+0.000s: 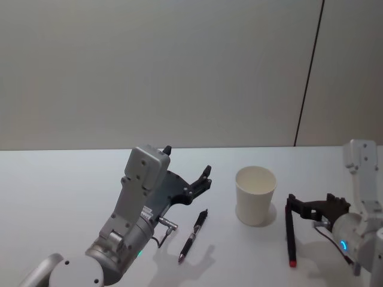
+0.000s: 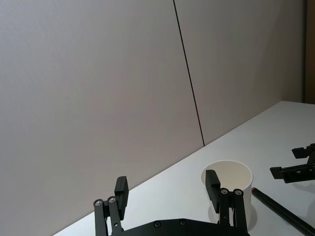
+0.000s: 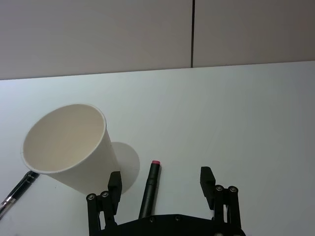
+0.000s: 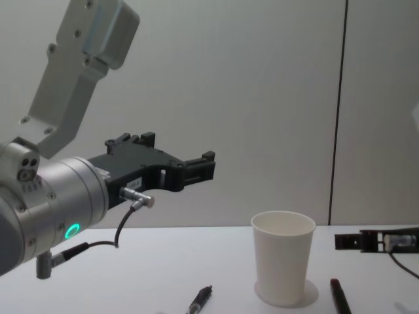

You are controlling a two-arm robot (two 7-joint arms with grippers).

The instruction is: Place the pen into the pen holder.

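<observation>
The pen holder, a white paper cup (image 1: 255, 195), stands upright on the table, also seen as the cup (image 4: 281, 267), (image 3: 69, 142), (image 2: 236, 184). A black pen with a red end (image 1: 291, 237) lies flat right of the cup. My right gripper (image 1: 310, 203) hovers open just above that pen. In the right wrist view the gripper (image 3: 161, 179) straddles the red-ended pen (image 3: 150, 189) without touching it. A second black pen (image 1: 192, 235) lies left of the cup. My left gripper (image 1: 188, 162) is raised above it, open and holding nothing.
The white table (image 1: 72, 197) runs back to a grey wall with a dark vertical seam (image 1: 308, 72). The left arm's large silver body (image 4: 52, 196) stands high at the left in the chest view.
</observation>
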